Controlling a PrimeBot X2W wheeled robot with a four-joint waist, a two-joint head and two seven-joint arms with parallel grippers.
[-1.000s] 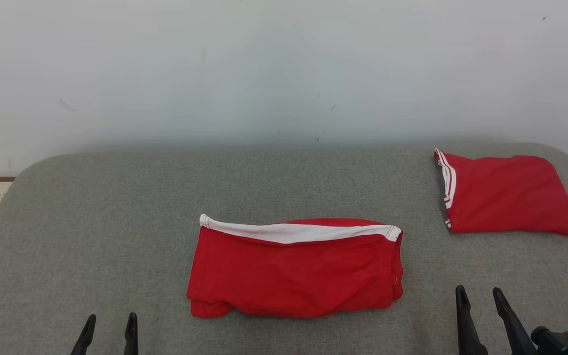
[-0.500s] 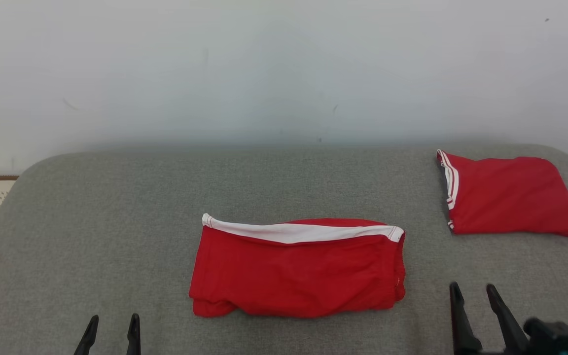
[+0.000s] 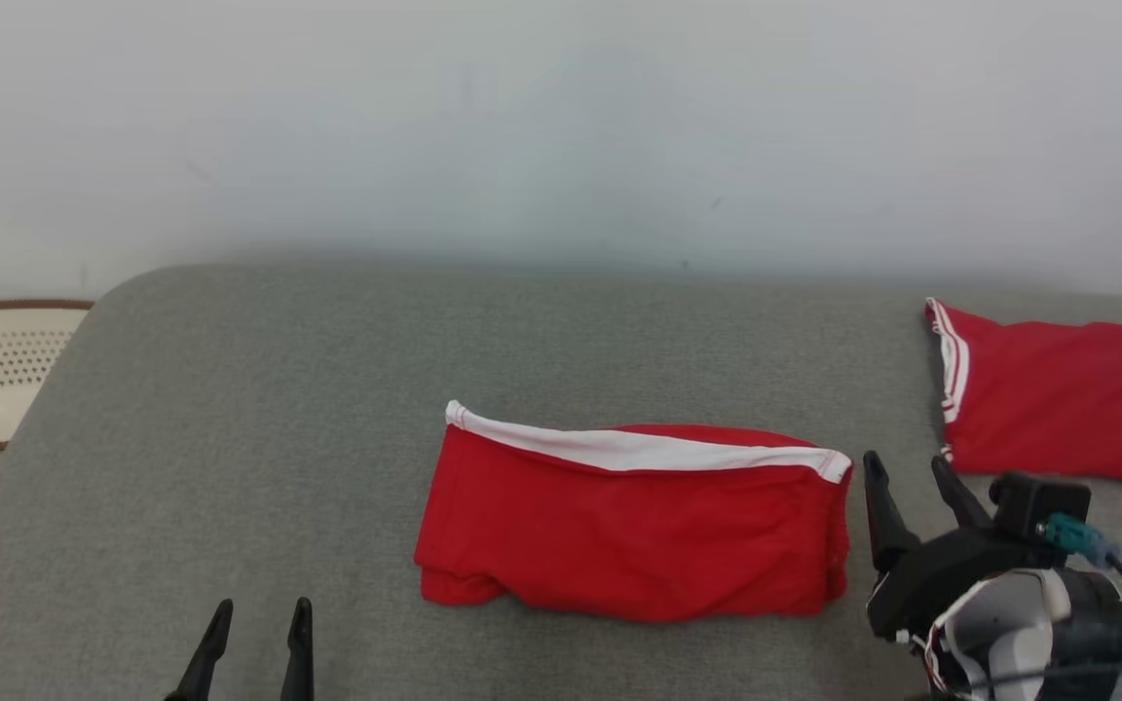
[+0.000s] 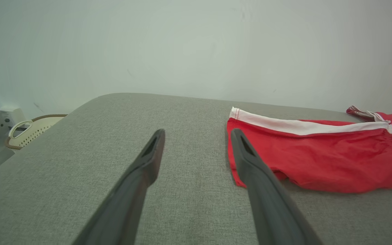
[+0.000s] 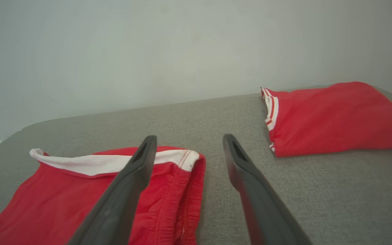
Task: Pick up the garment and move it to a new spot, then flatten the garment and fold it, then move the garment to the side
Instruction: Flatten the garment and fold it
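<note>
Folded red cloth garment with white band (image 3: 634, 526) lies mid-way along grey fabric-topped bench (image 3: 279, 409). My right fingers (image 5: 257, 204) spread apart, empty, just beside its gathered right end. My left fingers (image 4: 264, 197) also apart, empty, short of its left end. Cloth looks light, limp, not slippery. Single-layer pinch would likely spill the fold. Better to pinch all layers at both short ends and lift level. Second folded red garment with striped trim (image 3: 1058, 409) at far right; keep clear.
</note>
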